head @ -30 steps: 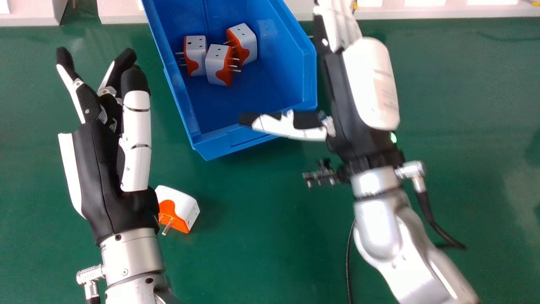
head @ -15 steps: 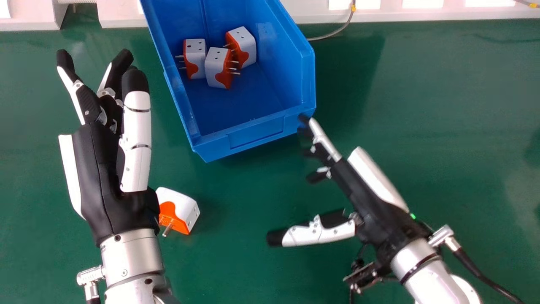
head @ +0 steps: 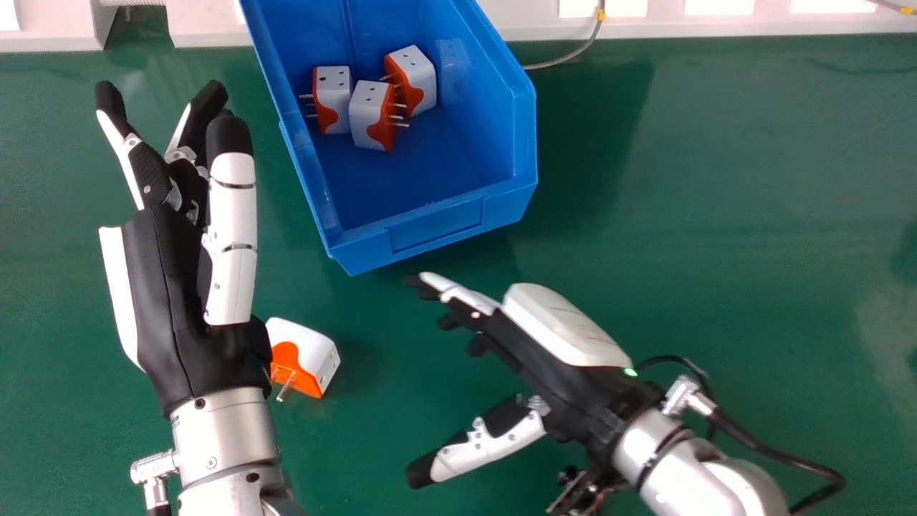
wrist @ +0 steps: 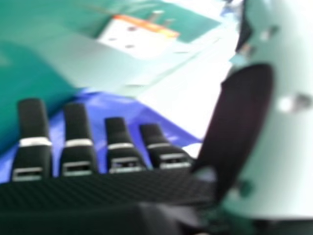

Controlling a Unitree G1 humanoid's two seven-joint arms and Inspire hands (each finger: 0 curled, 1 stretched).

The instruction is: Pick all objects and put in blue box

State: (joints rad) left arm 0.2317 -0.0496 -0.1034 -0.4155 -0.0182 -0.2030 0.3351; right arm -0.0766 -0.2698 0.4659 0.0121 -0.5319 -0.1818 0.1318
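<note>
White-and-orange block-shaped plug adapter (head: 311, 351) is lying on green tabletop (head: 752, 251), partly hidden by black-and-white left hand (head: 168, 301), which is hanging released. To adapter's right, black-and-white right hand (head: 573, 394) is hovering unclenched, thumb standing apart. Beyond, three matching adapters (head: 365, 118) are resting inside blue open-topped box (head: 437, 228).

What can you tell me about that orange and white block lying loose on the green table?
It looks like a plug adapter, apparently hard plastic: a boxy white body with small holes in one end and an orange, wavy-edged face carrying metal pins. It lies on the green table, nearer the robot than the blue box, pins pointing roughly towards the robot. The base of the left hand hides one end; whether they touch, I can't tell. No fingers hold it.
</note>
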